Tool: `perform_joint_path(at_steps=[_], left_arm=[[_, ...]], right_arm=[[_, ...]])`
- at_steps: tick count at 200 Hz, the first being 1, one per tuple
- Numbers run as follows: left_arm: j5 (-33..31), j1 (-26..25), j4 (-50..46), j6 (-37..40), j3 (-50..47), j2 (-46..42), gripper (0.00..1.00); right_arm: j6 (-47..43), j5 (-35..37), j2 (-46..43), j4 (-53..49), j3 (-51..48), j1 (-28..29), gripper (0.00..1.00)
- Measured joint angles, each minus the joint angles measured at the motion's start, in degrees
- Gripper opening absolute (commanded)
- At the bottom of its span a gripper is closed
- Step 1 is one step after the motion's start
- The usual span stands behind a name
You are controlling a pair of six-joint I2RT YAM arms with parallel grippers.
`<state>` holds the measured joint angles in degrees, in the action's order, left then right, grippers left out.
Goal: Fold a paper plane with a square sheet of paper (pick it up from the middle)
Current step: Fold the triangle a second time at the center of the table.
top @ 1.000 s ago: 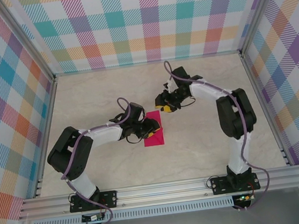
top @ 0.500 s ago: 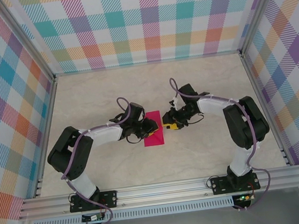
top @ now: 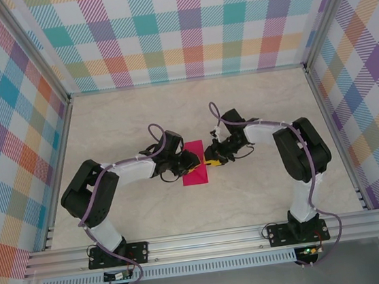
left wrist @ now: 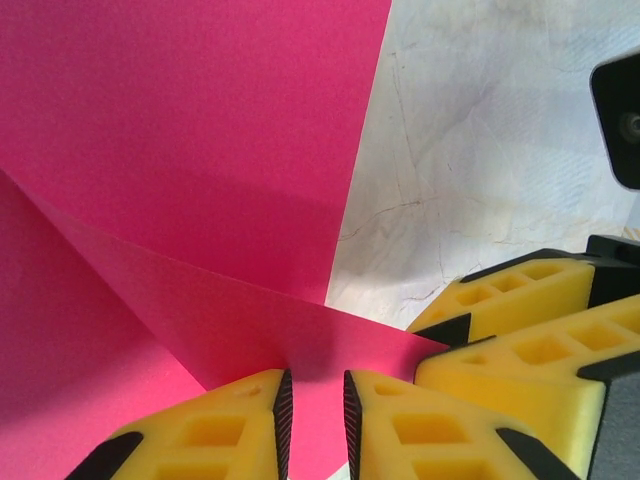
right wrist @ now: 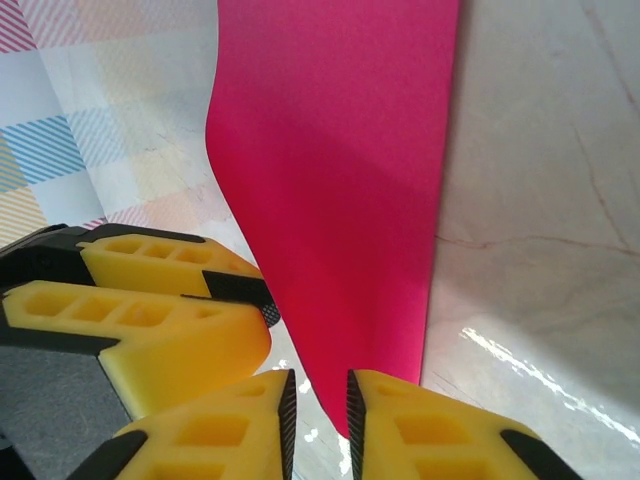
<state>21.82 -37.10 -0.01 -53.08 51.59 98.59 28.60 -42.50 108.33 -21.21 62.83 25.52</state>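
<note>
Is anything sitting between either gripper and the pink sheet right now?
Nothing visible. A raised corner of the square sheet of paper runs between the jaws of the right gripper, and the left gripper's open jaws are over the sheet; the two grippers face each other closely.

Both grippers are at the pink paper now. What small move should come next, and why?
Probably close the right gripper on the paper's corner. The raised corner of the square sheet of paper is between the right gripper's jaws, but they are still part open, so it isn't pinched yet.

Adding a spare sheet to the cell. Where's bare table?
Free: wide strip of table along the back wall; patch between pink sheet and near rail. Crowded: centre, left claw and right claw both at the sheet.
</note>
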Motion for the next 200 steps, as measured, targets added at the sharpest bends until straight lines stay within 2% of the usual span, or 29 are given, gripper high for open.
perform_joint_path(at_steps=[17, 47, 200], left_arm=[[0.02, 0.00, 0.00, 0.00, 0.00, 0.00, 0.23], [0.20, 0.00, 0.04, 0.00, 0.00, 0.00, 0.23], [1.29, 0.00, 1.77, 0.00, 0.37, 0.76, 0.21]], right_arm=[[-0.63, -0.04, 0.55, 0.26, 0.66, 0.04, 0.12], [-1.60, 0.59, 1.27, -0.35, 2.21, 0.07, 0.10], [-5.60, 1.49, 6.82, -3.89, 6.80, 0.11, 0.12]])
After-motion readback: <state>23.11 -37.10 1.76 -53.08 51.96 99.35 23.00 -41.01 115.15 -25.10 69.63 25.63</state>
